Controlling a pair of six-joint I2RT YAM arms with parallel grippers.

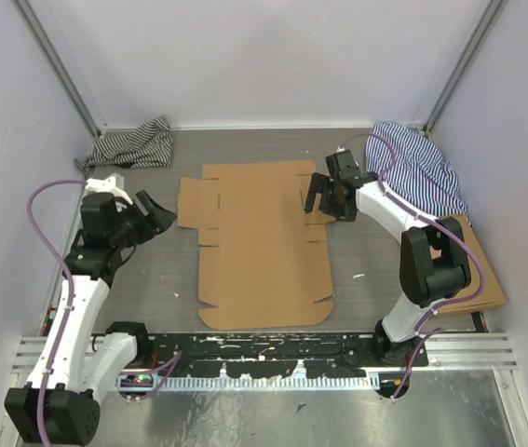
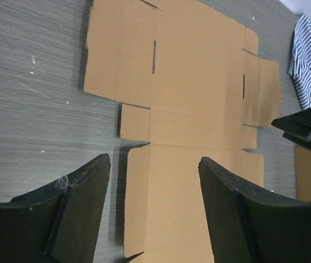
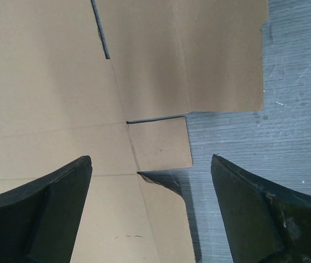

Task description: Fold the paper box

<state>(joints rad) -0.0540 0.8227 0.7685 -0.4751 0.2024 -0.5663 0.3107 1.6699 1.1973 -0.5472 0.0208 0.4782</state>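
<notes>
Paper box (image 1: 262, 244) flat, ungripped — right claw (image 1: 318, 197), left claw (image 1: 159, 212) both spread apart. Sheet could be shoved across the surface (image 1: 152, 289) if snagged rather than pinched.

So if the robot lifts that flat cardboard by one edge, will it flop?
Probably only a little: the paper box lies flat and looks like stiff sheet. Cut pieces such as the small tab would likely swing at their creases. It looks thin and light, so a push would probably slide it across the table.
</notes>
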